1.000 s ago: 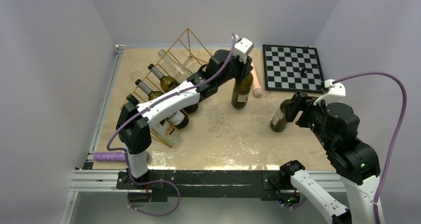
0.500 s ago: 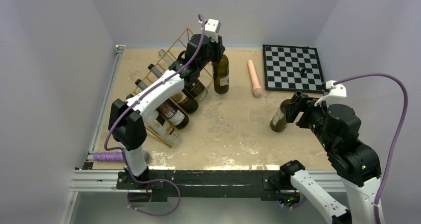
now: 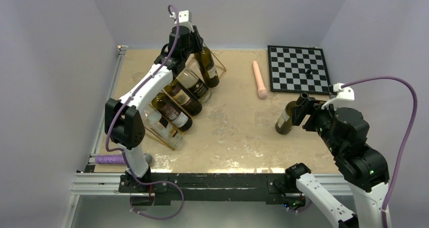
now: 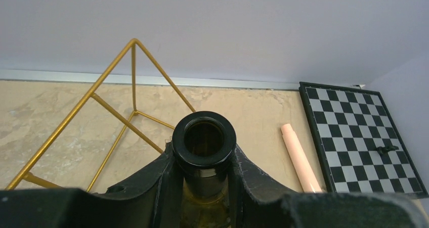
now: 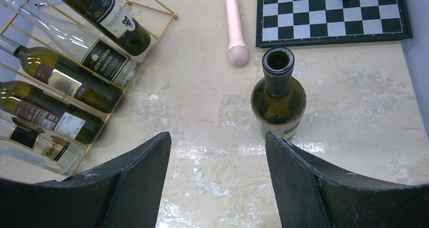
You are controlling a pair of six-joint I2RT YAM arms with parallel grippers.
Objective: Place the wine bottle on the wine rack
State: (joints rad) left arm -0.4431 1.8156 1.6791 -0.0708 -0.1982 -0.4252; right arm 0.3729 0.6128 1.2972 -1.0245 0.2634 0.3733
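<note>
Pinching the neck of the wine bottle [image 3: 208, 66] just below its lip, my left pincer [image 4: 204, 173] has one finger pressed on each side of the glass. The bottle hangs tilted over the far end of the wine rack [image 4: 134, 42], neck high and base low against the gold wire. From the right wrist view its base looks to be inside the end slot, though I cannot tell whether it is bearing on the frame. I judge this bottle nearly placed, with seating and release left to do. Beside it, the other racked bottles [image 5: 60, 74] fill the nearer slots. My right pincer [image 5: 216, 137] is spread wide and holds nothing. A second bottle [image 5: 278, 96] stands upright on the tabletop [image 3: 227, 132] just ahead of it, not yet gripped and well apart from the rack, so that one remains.
</note>
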